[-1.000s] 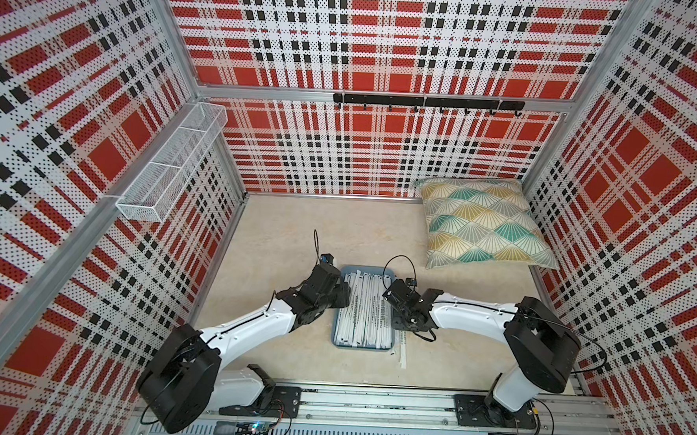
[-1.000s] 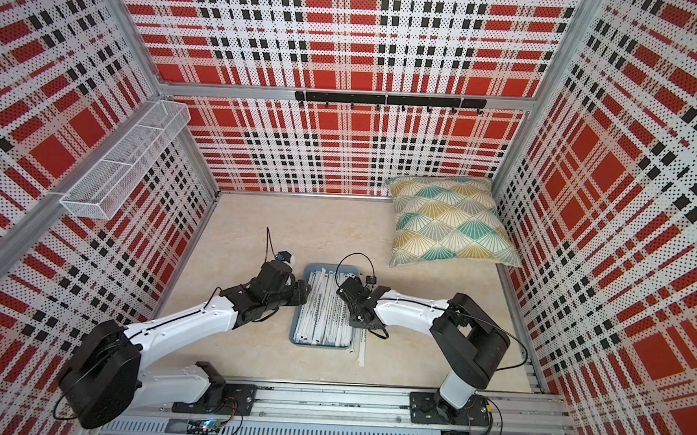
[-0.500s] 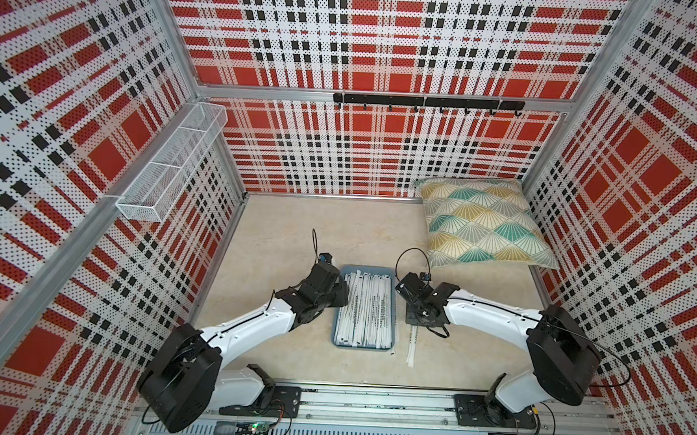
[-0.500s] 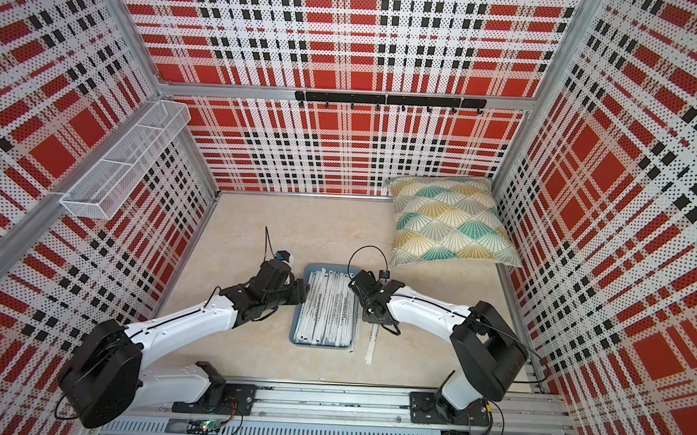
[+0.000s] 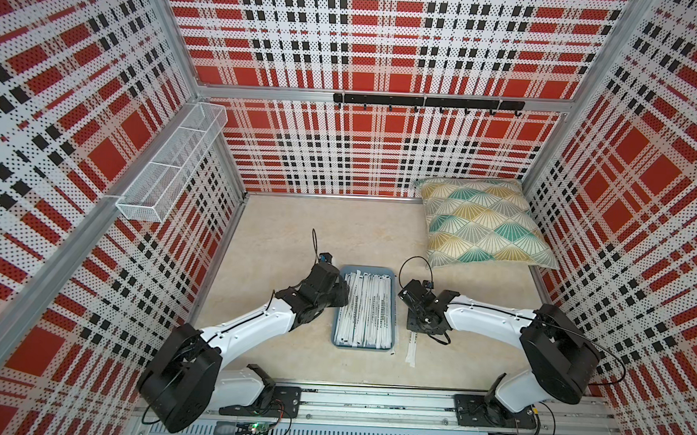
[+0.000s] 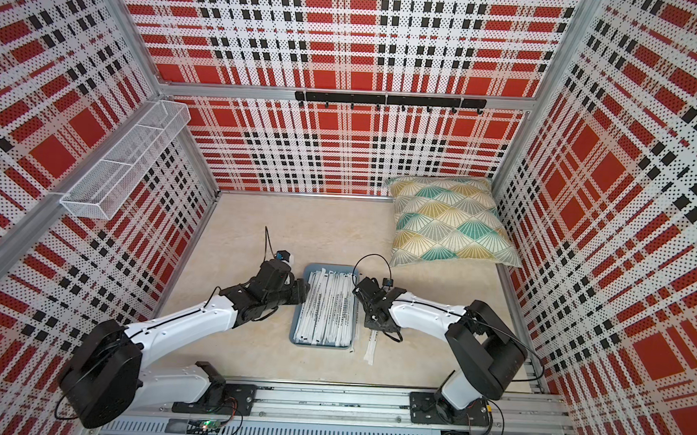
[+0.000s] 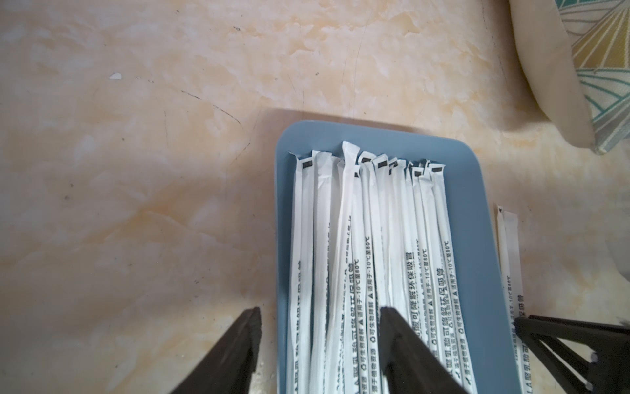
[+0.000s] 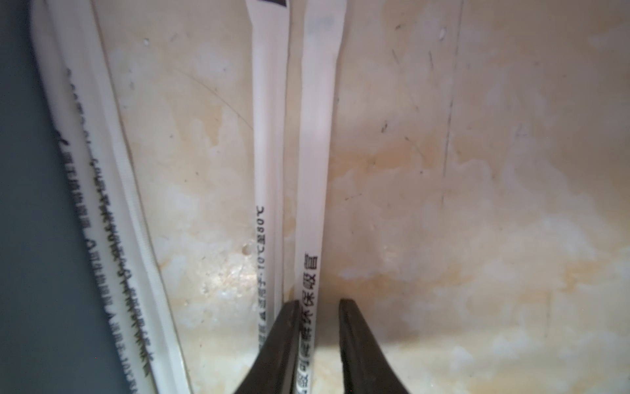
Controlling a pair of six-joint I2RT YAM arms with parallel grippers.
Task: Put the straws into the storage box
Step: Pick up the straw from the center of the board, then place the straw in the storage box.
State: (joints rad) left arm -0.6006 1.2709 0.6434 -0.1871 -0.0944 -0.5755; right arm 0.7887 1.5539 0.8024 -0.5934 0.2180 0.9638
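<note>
Jaws on my left gripper (image 7: pixel 320 314) stand wide apart, straddling the box (image 7: pixel 477 238) rim, one finger on the table (image 5: pixel 297 232) side and one over the straws (image 5: pixel 368 309). On my right gripper (image 8: pixel 318 303) the jaws sit narrowly apart around one loose straw (image 8: pixel 313 136), with a gap showing at one finger. A second straw (image 8: pixel 269 136) lies just beside it on the table, outside the box. Most straws lie packed lengthwise in the slate-blue, round-cornered plastic box. I see a beige, marbled, scuffed table, perforated plaid walls (image 5: pixel 388 44) in red, black and white, a fan-patterned cushion (image 5: pixel 481 225) in the far corner, a white wire basket (image 5: pixel 173 160) and a black hook rail (image 5: pixel 426 102).
</note>
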